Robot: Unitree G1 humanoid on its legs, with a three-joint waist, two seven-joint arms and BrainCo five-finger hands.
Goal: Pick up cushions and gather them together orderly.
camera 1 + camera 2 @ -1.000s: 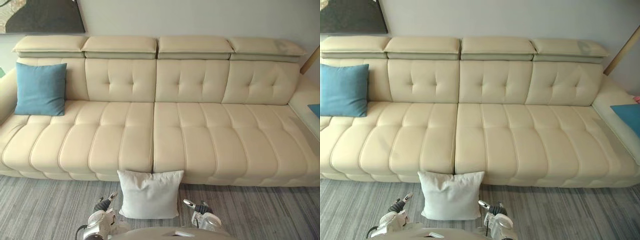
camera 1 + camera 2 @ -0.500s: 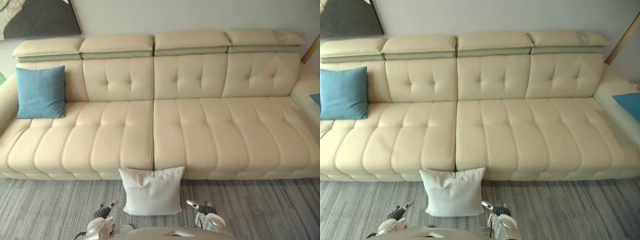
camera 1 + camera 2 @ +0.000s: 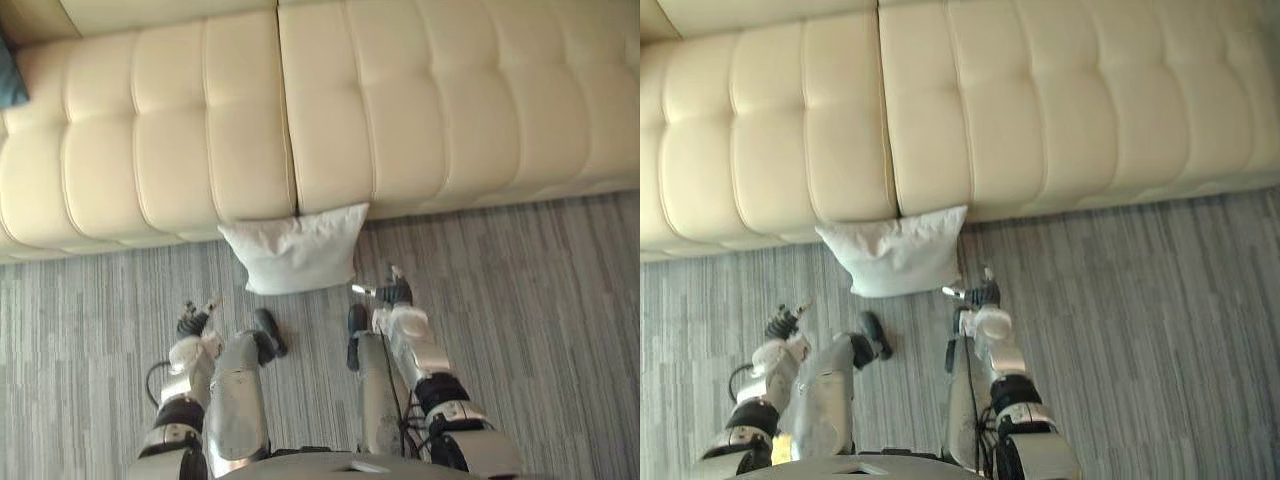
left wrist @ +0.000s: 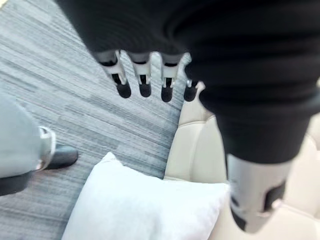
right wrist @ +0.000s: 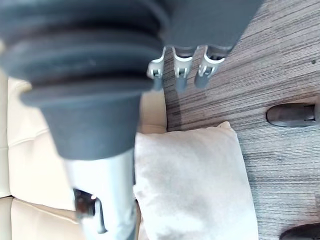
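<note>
A white cushion (image 3: 295,250) stands on the grey carpet, leaning against the front of the cream sofa (image 3: 400,100). My left hand (image 3: 195,322) hangs low over the carpet to the cushion's lower left, apart from it, fingers (image 4: 145,82) straight and empty. My right hand (image 3: 392,295) is just off the cushion's lower right corner, a small gap between them, fingers (image 5: 182,70) straight with nothing held. The cushion (image 4: 145,205) lies past both hands in the wrist views (image 5: 195,185). A sliver of a blue cushion (image 3: 8,85) shows on the seat at the far left.
The sofa's seat runs across the whole top of the eye views. Grey striped carpet (image 3: 540,300) spreads to either side of the cushion and out to the right.
The camera has tipped down, so the sofa back and most of the blue cushion have left the view. The white cushion still leans on the sofa. Both arms now show reaching toward it.
</note>
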